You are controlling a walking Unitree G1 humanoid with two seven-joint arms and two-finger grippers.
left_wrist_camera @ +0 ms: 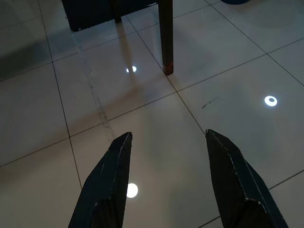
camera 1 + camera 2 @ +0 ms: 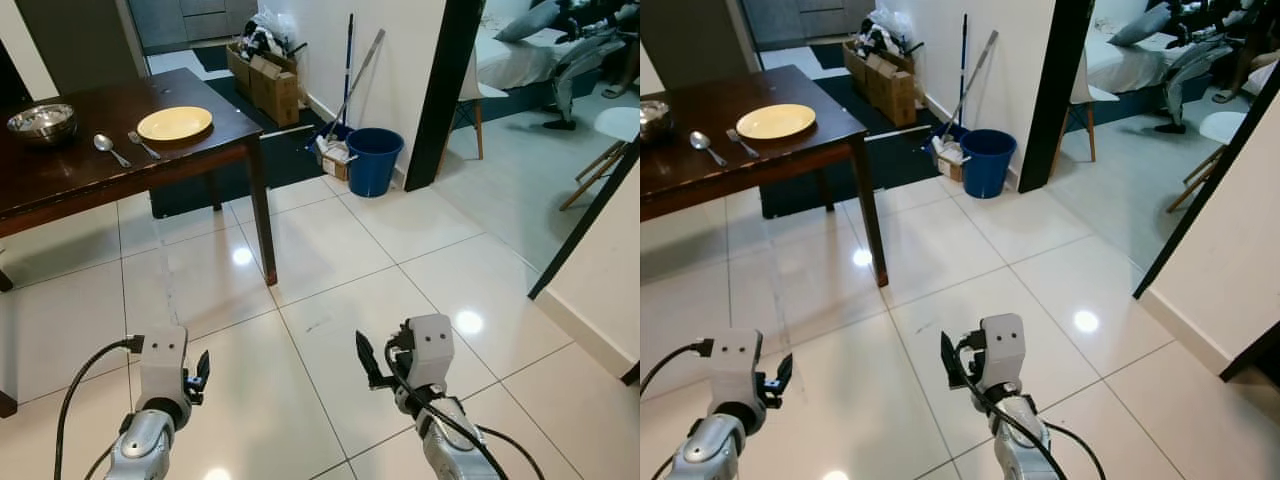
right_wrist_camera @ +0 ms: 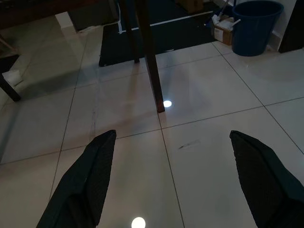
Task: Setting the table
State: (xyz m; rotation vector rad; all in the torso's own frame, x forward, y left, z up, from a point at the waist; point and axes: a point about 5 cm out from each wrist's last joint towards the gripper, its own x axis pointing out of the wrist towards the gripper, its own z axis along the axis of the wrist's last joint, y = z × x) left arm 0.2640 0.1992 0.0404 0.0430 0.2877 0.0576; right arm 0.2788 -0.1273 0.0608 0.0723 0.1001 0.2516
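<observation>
Dark wooden table, ahead-left: yellow plate w/ nothing on it, fork & spoon just beside, steel bowl near the edge. My left gripper & right gripper hang over floor tiles, fingers spread, holding nothing. Blue bucket by wall, contents not visible.

My head cameras cut the dark brown wooden dining table off at the left edge, so its left end is lost to me. The shiny steel mixing bowl is half clipped in the right eye. A reclining person is cropped at the top corner.
</observation>
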